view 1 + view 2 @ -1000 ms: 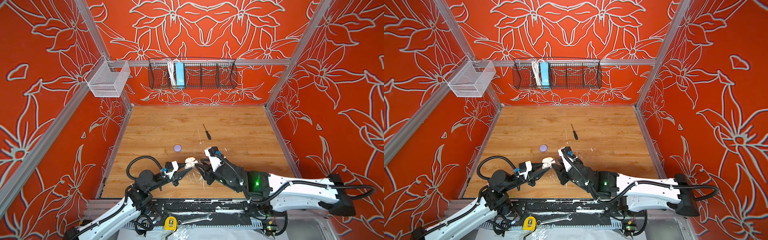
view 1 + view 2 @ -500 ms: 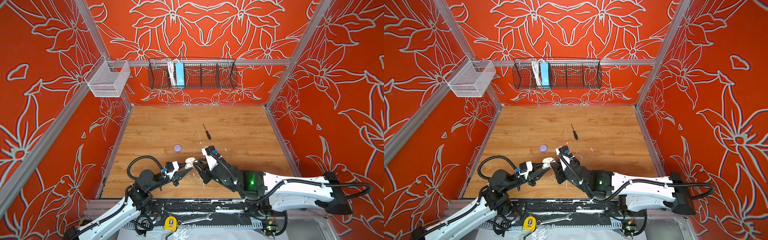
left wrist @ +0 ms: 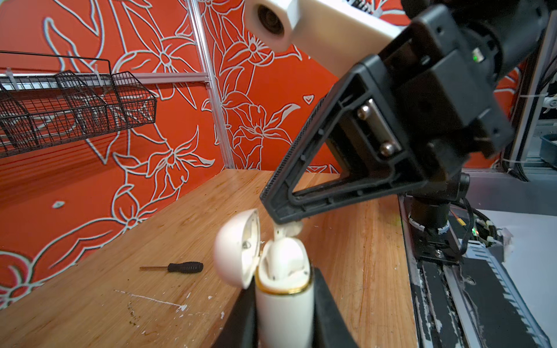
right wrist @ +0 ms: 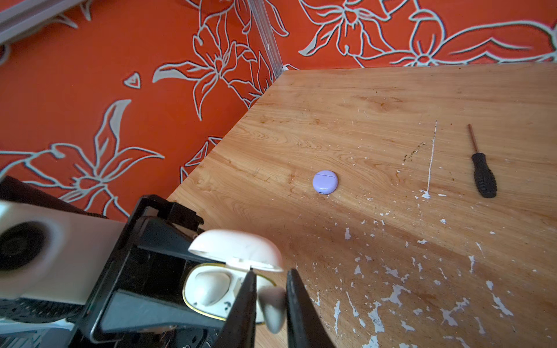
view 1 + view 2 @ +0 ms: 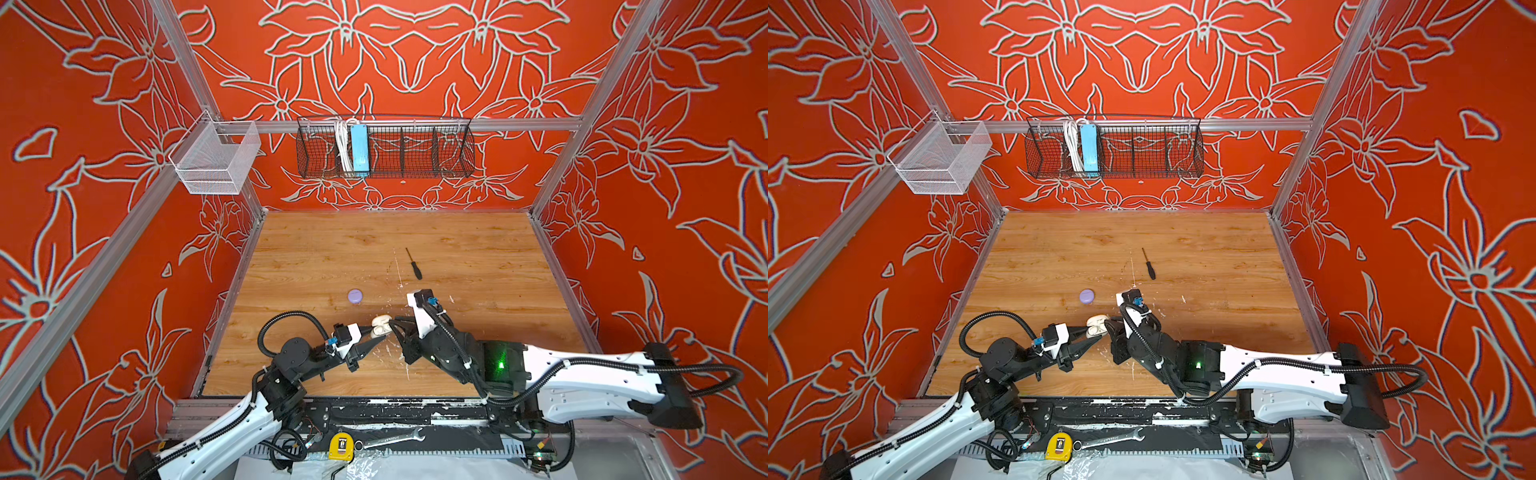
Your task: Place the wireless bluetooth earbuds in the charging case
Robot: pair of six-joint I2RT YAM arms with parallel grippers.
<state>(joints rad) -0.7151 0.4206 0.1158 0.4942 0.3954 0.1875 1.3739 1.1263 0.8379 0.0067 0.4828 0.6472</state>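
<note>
Wood-grain tabletop (image 5: 478,249), flecked with white paint near its front edge, floors a red floral enclosure. Above the middle of the front edge, two black claws meet. The right gripper (image 4: 271,283) is pinching a small cream-white plastic earbud (image 4: 271,304), holding it just over the mouth of the case. The left gripper (image 3: 283,286) is clamped on the body of an oval cream-white charging case (image 3: 284,311), whose hinged lid stands open. A black-handled screwdriver (image 5: 414,266) lies near the tabletop's centre. A round lavender case (image 5: 354,296), closed, lies left of it. A second cream-white earbud (image 4: 211,286) sits inside the held case.
</note>
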